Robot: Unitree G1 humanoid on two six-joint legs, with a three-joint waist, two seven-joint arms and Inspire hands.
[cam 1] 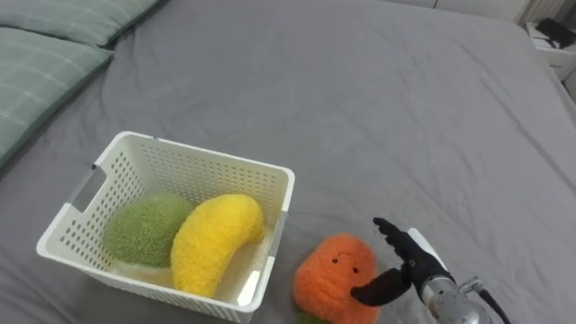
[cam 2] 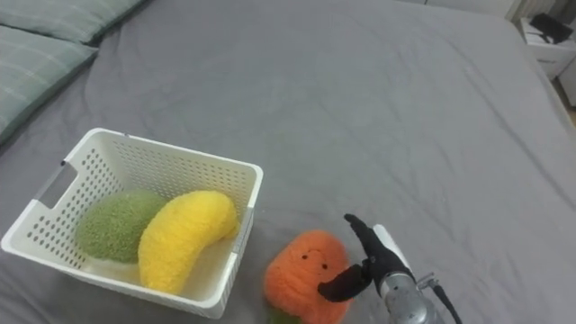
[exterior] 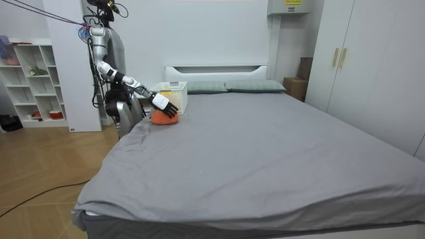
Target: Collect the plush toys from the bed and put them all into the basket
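An orange plush toy (cam 1: 331, 274) with a small face lies on the grey bed, just right of a white slatted basket (cam 1: 205, 156). Inside the basket rest a green plush toy (cam 1: 142, 227) and a yellow plush toy (cam 1: 216, 239). My right hand (cam 1: 412, 263) is at the orange toy's right side, open, with its fingers spread and its thumb reaching toward the toy. In the room view I stand at the bed's side near the headboard, right hand (exterior: 165, 103) stretched out over the orange toy (exterior: 161, 117) in front of the basket (exterior: 174, 89).
Green checked pillows (cam 1: 40, 63) lie at the head of the bed, beyond the basket. A white nightstand (cam 1: 553, 38) stands past the bed's far side. The grey sheet (cam 1: 378, 117) stretches bare beyond the toy. A white shelf (exterior: 30, 79) is behind me.
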